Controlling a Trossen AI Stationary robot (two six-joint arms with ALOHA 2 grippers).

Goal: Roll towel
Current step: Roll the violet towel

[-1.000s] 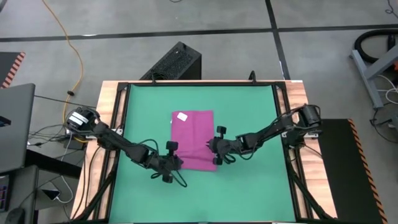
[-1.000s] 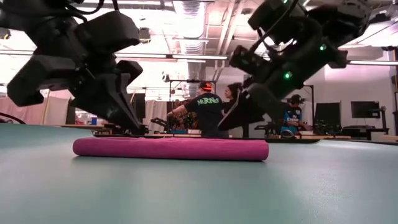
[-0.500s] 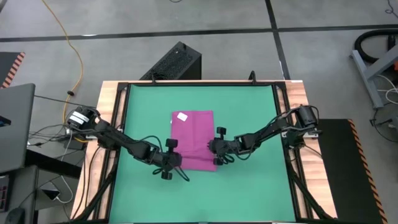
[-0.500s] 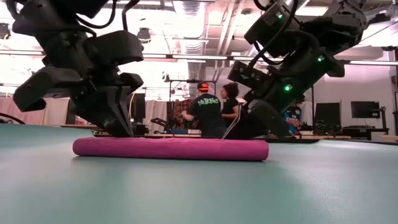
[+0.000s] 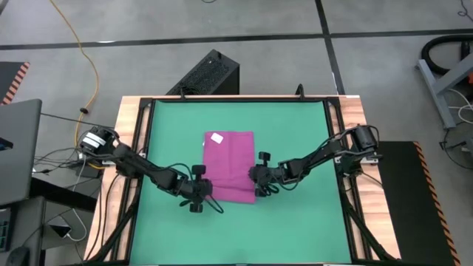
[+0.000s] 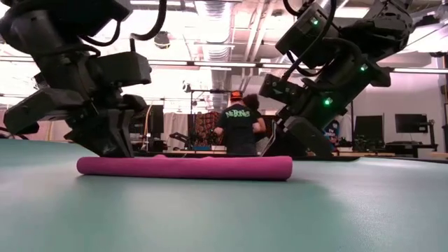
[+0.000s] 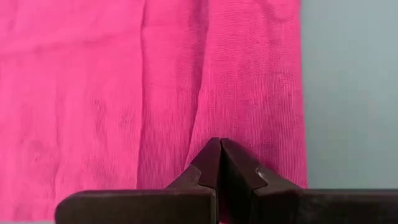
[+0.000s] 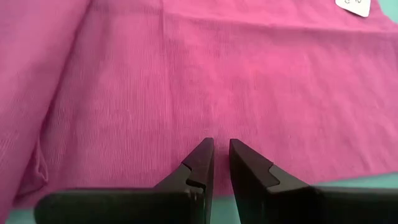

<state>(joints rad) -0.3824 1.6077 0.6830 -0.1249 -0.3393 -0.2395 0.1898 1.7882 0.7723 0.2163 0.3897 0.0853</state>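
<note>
The magenta towel [image 5: 229,164] lies flat on the green mat [image 5: 295,133], with its white tag [image 5: 216,138] at the far left corner. Its near edge shows as a thick fold in the low view [image 6: 185,167]. My left gripper [image 5: 202,188] is shut, with its tips down on the towel's near left corner [image 7: 221,144]. My right gripper [image 5: 256,182] is down at the towel's right edge near the near corner [image 8: 222,144]. Only a narrow slit shows between its fingertips. My left gripper has its shut fingertips [image 7: 231,155] on the towel's top surface [image 7: 217,127], close to the near left corner, slanting down from the table's left. The towel lies flat on the mat there. I cannot tell whether any cloth is caught between the tips. My right gripper has its fingertips [image 8: 202,154] on the towel's top surface [image 8: 221,124], just inside the right edge, slanting down from the table's right. The towel stays flat on the mat. I cannot tell whether any cloth is pinched in the slit.
The mat sits inside a black frame on a wooden table [image 5: 129,118]. Bare mat lies on all sides of the towel. In the low view a person [image 6: 238,126] stands in the room beyond the table.
My left gripper has moved a little left and down, from just above the towel onto its near left corner. My right gripper has sunk a little onto the towel. In the low view the towel's near fold has shifted slightly leftward.
</note>
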